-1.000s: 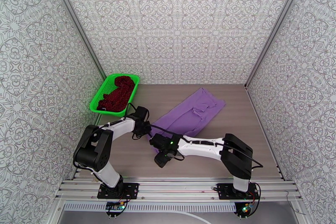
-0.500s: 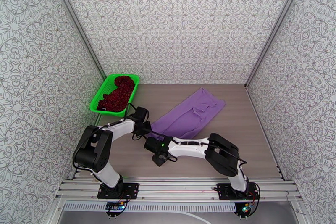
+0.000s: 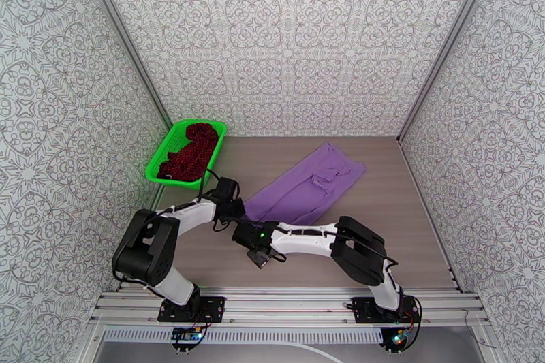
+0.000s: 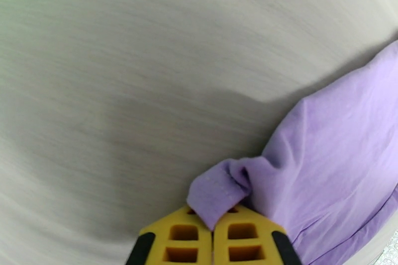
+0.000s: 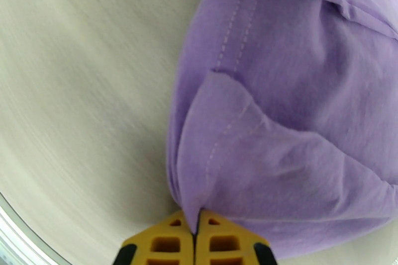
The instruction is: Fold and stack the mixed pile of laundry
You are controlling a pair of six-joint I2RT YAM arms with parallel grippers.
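The lavender T-shirt (image 3: pixel 303 187) lies stretched diagonally across the middle of the wooden table. At its near-left end, my left gripper (image 3: pixel 237 208) is shut on a bunched corner of the T-shirt (image 4: pixel 219 191), the yellow fingertips (image 4: pixel 184 241) pressed together on the hem. Just right of it, my right gripper (image 3: pixel 253 227) is shut on a stitched fold of the T-shirt (image 5: pixel 258 127); the cloth runs into the seam between its yellow fingertips (image 5: pixel 219 241). The dark red, black-speckled garment (image 3: pixel 191 150) lies heaped in the green basket (image 3: pixel 153 170) at the back left.
Patterned walls enclose the table on three sides. The green basket stands against the left wall. Bare wood (image 3: pixel 381 221) lies right of the T-shirt, and an aluminium rail (image 3: pixel 286 303) runs along the near edge by the arm bases.
My right gripper has shut on the T-shirt's near hem and slid left toward the left gripper. The left arm shifted slightly, still gripping its corner.
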